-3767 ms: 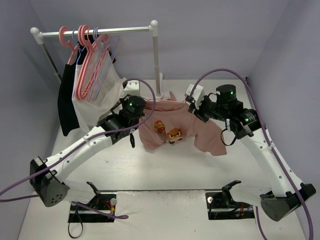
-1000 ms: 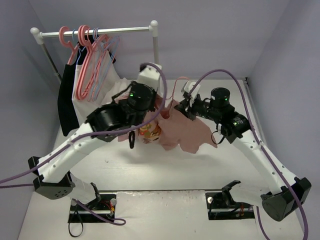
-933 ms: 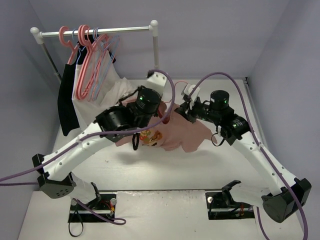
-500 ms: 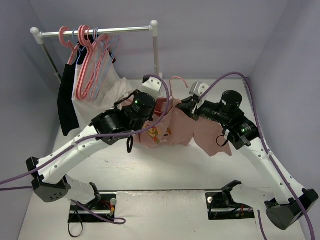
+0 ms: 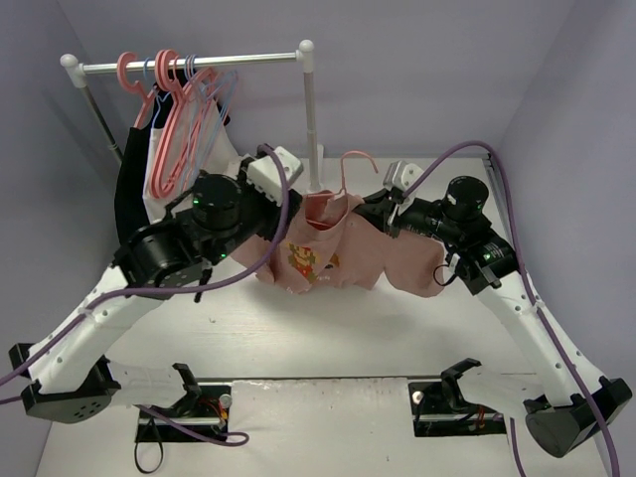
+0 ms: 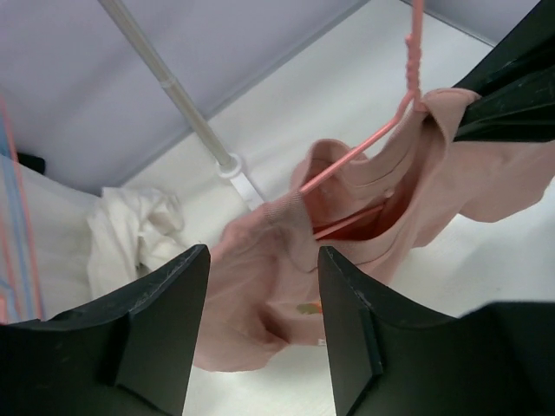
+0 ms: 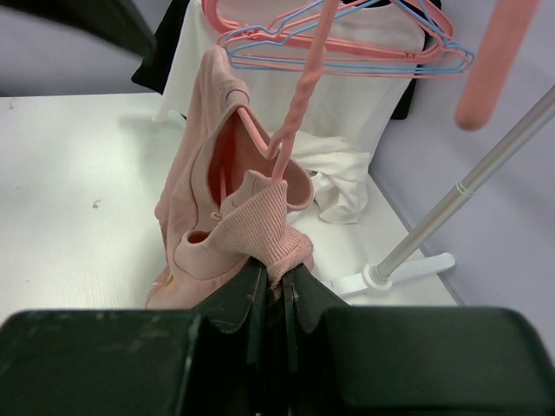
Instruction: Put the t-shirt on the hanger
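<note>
Above the middle of the white table [image 5: 328, 328], the t-shirt [image 5: 333, 253] is hanging in the air. The hanger [image 5: 350, 162] is sitting inside its neck opening, and the slim hook is poking up out of the collar. The right gripper [image 7: 273, 276] is pinching the ribbed collar edge, with its fingers pressed together on the fabric just beside the hanger's twisted stem. The left gripper [image 6: 260, 260] is hovering at the shirt's left side with its fingers partly open and nothing between them. The shirt's left shoulder is drooping beyond them. The chest print is facing the overhead camera, and one sleeve is trailing down under the right arm. Whether the hem is touching the table is impossible to tell.

At the back left, the clothes rack [image 5: 199, 66] is carrying several coral-pink and pale blue hangers [image 5: 184, 129]. It is also holding a black garment [image 5: 129, 214] and a white garment [image 5: 162, 212]. The white one is bunching on the table near the rack's right post.
</note>
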`<move>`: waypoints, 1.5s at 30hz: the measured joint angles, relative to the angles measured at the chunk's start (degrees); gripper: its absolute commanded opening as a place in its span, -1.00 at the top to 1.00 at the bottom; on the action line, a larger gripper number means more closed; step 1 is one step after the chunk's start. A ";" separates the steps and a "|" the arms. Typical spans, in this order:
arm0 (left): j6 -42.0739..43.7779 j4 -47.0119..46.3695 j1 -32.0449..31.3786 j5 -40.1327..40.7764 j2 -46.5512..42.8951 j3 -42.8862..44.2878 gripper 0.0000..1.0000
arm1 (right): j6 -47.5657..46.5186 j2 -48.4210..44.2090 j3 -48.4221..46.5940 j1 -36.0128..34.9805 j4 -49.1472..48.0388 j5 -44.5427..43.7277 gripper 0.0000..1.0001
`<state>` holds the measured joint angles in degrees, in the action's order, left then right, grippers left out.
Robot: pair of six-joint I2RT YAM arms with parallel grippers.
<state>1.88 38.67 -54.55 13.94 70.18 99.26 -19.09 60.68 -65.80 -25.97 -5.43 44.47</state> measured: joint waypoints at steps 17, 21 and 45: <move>18.44 10.29 20.81 -39.31 7.34 2.36 -0.06 | -0.44 1.23 0.00 0.17 0.29 6.62 1.00; 21.17 13.44 20.88 -41.13 8.87 -0.72 0.10 | -0.47 1.41 0.00 0.17 0.37 6.92 1.00; 24.32 18.76 21.30 -49.02 8.70 -0.50 1.00 | -0.62 3.08 0.00 1.04 0.52 8.82 1.00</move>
<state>26.20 57.43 -33.26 -35.08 78.89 98.77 -19.70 63.75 -65.80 -24.93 -4.91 53.29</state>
